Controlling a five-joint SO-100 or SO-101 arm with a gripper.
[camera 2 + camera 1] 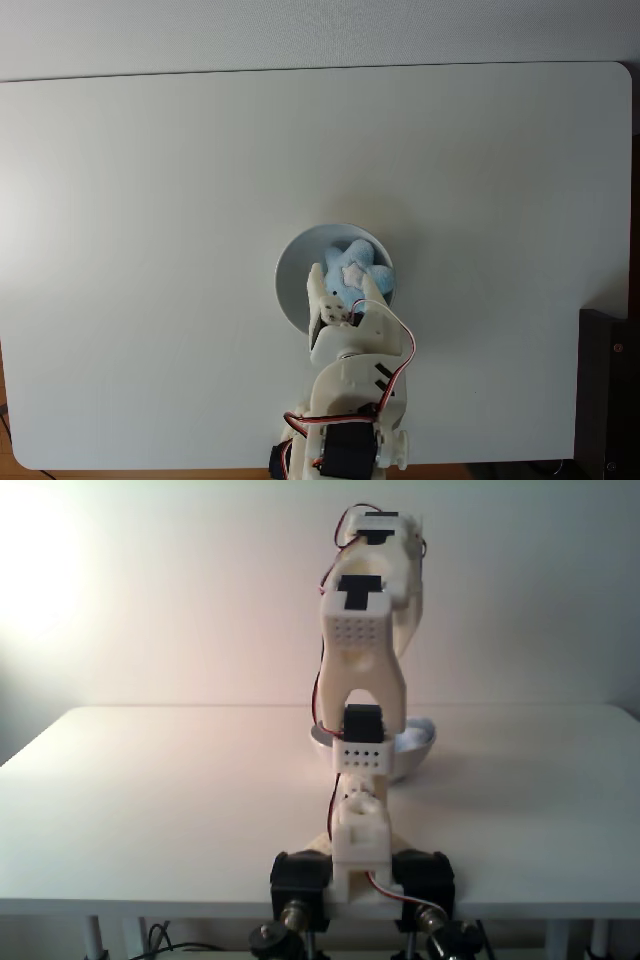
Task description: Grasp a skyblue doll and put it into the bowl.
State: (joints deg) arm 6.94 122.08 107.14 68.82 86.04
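Observation:
In the fixed view from above, the skyblue doll (354, 272), pale blue with a whitish star patch, lies inside the white bowl (291, 272) near the table's middle. My gripper (343, 282) reaches over the bowl's near rim. Its cream fingers (316, 290) stand spread on either side of the doll's near end, so the gripper looks open. In the fixed view from the front, the arm hides most of the bowl (421, 756). A pale-blue bit of the doll (413, 740) shows above the bowl's rim.
The white table (150, 200) stretches wide around the bowl on the left, right and far sides. A dark object (607, 390) stands off the table's right edge. The arm's base (360, 875) is clamped at the table's near edge.

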